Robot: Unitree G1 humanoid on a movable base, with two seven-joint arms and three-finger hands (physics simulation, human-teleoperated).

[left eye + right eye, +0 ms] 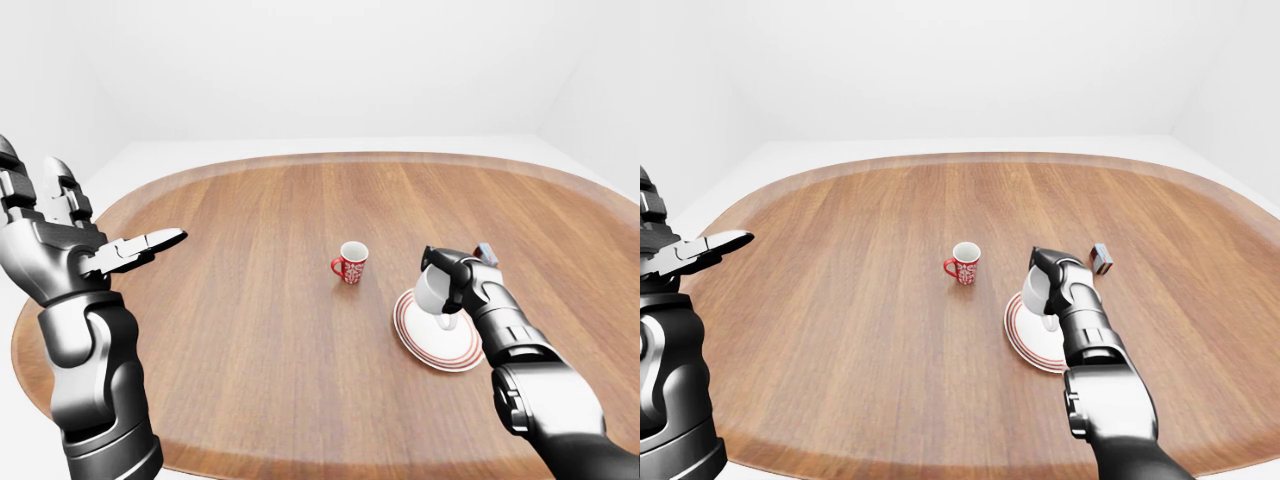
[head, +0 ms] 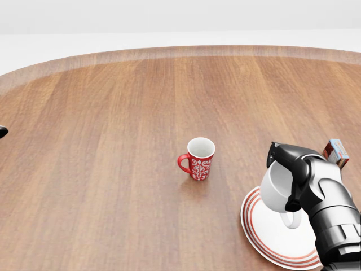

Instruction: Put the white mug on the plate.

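The right hand (image 2: 293,175) covers much of the white mug (image 2: 275,191) in the head view; the plate (image 2: 271,237) just fits inside the bottom edge; the small box (image 2: 336,152) is too tiny to identify.

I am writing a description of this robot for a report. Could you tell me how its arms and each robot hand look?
Both arms are glossy dark grey metal, built from rounded cylindrical segments. The left robot hand has glossy black, segmented fingers; the right robot hand looks glossy black too. No cables or markings are visible.
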